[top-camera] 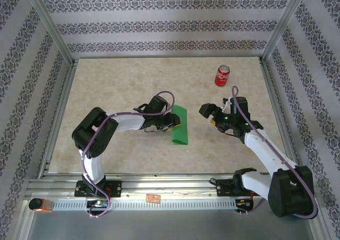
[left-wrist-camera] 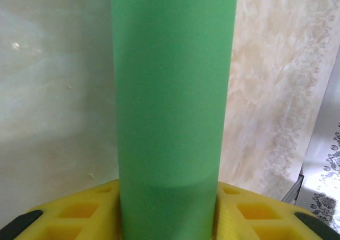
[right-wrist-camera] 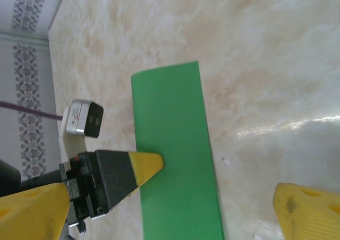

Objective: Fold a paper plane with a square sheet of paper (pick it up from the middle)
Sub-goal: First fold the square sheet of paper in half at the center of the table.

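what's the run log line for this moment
green paper: folded strip | left end effector: at its edge, grip unclear | right end effector: open, off paper

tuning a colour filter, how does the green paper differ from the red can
The green paper is a flat narrow strip; the red can is a rounded cylinder, seemingly upright. The paper lies mid-table at the left gripper; the can sits alone toward the far right. Both rest on the table.
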Action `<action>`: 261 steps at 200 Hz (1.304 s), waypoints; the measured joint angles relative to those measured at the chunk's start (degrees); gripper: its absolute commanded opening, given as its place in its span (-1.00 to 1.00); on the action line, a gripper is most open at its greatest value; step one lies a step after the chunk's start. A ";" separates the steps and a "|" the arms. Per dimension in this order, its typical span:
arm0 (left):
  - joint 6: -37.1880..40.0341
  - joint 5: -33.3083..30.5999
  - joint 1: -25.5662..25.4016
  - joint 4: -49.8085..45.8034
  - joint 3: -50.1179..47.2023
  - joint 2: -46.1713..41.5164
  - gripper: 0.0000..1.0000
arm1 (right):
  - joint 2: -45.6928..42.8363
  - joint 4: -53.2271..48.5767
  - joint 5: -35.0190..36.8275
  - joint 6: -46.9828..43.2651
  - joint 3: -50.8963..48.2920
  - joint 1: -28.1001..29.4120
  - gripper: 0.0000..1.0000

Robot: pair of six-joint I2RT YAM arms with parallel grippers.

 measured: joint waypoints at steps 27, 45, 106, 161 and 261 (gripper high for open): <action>1.29 -1.09 0.22 -2.23 0.04 -0.24 0.06 | 2.38 0.11 -0.26 -0.81 1.70 2.93 0.96; 1.92 -1.92 0.20 -3.37 0.02 -0.83 0.15 | 3.41 -0.04 0.31 -0.81 2.78 4.04 0.96; 4.11 -6.16 0.20 -8.55 1.03 -3.19 0.19 | 6.27 -0.07 0.68 -0.79 3.32 4.85 0.96; 6.08 -9.75 0.22 -15.63 3.26 -2.93 0.15 | 7.19 -2.69 5.16 -0.85 5.62 6.23 0.96; 8.79 -10.34 0.31 -20.31 6.54 -0.04 0.12 | 10.86 -0.09 1.46 -0.79 5.95 6.71 0.87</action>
